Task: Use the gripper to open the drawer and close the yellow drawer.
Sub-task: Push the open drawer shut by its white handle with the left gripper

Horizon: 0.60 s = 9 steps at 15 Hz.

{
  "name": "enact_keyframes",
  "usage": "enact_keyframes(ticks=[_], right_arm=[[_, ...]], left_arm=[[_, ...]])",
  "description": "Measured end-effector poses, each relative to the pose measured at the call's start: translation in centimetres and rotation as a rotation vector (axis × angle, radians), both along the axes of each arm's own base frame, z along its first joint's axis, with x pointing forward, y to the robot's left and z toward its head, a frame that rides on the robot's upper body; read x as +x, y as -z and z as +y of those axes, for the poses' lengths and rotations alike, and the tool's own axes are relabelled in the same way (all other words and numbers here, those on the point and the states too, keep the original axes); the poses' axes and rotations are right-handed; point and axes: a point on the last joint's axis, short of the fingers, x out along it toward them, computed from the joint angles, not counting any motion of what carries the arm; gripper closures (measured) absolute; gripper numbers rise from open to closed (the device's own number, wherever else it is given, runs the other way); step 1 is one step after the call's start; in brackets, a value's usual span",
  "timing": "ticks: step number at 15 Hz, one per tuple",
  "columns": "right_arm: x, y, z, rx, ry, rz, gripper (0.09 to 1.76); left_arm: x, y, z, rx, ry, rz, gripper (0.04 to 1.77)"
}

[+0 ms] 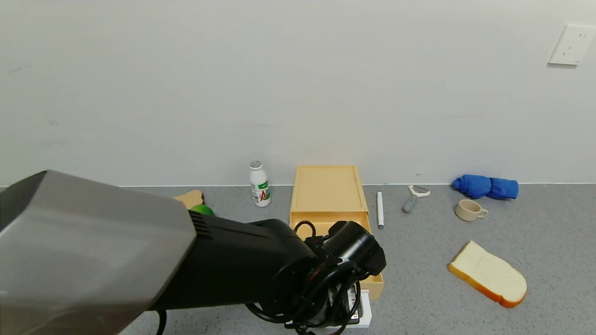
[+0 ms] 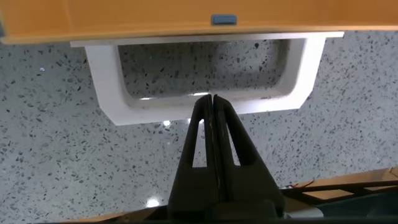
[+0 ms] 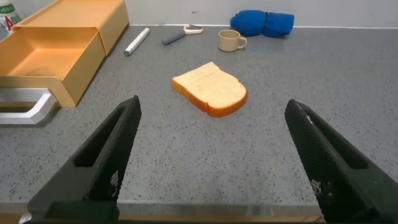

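The pale-yellow drawer box (image 1: 328,190) stands against the wall with its tray (image 1: 375,282) pulled out toward me. The white loop handle (image 1: 366,308) shows partly under my left wrist. My left gripper (image 2: 209,98) is shut with nothing between its fingers. Its tips rest at the outer bar of the handle (image 2: 298,74), just in front of the tray's front (image 2: 155,18). The left gripper's fingers are hidden in the head view. My right gripper (image 3: 213,102) is open and empty, over the table's front edge. It sees the open tray (image 3: 43,59) and handle (image 3: 25,109) off to one side.
A white bottle (image 1: 260,184), a green object (image 1: 202,209) and a tan piece (image 1: 191,197) are left of the drawer. To its right lie a white pen (image 1: 380,209), a peeler (image 1: 412,197), a cup (image 1: 469,210), a blue cloth (image 1: 486,187) and a bread slice (image 1: 488,274).
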Motion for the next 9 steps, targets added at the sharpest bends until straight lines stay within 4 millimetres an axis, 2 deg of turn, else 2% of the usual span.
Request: enact_keyframes(ticks=[9], right_arm=[[0.0,0.0,0.0,0.000,0.000,0.000,0.15]], left_arm=[[1.6,1.0,-0.5,0.034,-0.072,0.011,1.70]])
